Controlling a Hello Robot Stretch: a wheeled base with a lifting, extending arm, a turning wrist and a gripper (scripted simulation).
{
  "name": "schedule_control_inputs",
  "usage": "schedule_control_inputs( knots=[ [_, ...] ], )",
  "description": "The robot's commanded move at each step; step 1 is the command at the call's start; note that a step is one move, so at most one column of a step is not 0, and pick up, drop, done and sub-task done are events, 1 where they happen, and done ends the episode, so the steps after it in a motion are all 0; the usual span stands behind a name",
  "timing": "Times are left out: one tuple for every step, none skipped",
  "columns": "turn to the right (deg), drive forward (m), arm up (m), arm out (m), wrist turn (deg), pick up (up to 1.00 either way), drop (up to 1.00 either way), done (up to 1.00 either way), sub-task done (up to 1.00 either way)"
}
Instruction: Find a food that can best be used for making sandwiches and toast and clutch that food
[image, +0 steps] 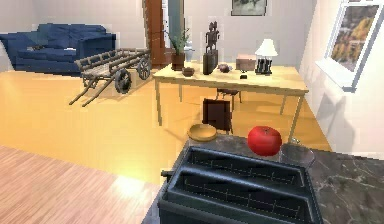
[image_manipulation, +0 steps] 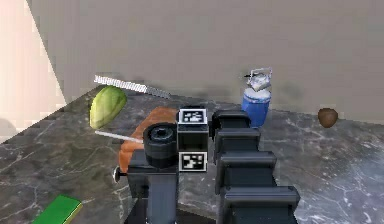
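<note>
Dark arm bar (image_manipulation: 250, 178) hard against the lens, rising from the arm side view's bottom edge out over a grey-veined marble counter (image_manipulation: 335, 170). Black toaster (image: 240, 185) squat on dark stone at the forward view's bottom. Next in size, an orange-brown lump (image_manipulation: 150, 125) lying on the counter right at the gripper (image_manipulation: 138, 148), just left of two white marker squares (image_manipulation: 192, 117). By colour and bulk, probably the loaf wanted for sandwiches and toast, though shape alone not enough to swear to. Finger stance: impossible to judge. Same for any load, with the lump resting on stone directly behind the far end.

Pale green vegetable (image_manipulation: 107, 106) left of the lump, a long toothed blade (image_manipulation: 130, 86) beyond it near the wall, a blue bottle (image_manipulation: 257, 103) right of the arm. Past the toaster, a red round fruit (image: 264, 140). Smallest, a brown nub (image_manipulation: 327, 117) well apart at the right.

For the step in hand, likely the grasp itself: hold the base steady, square the wrist to the lump, take it across the narrow side, low and centred. Then lift straight up before drawing back, clear of vegetable and blade.
</note>
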Motion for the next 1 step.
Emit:
schedule_control_inputs(
  knots=[
    [0.0,0.00,0.00,0.00,45.0,0.00,0.00,0.00,0.00]
  ],
)
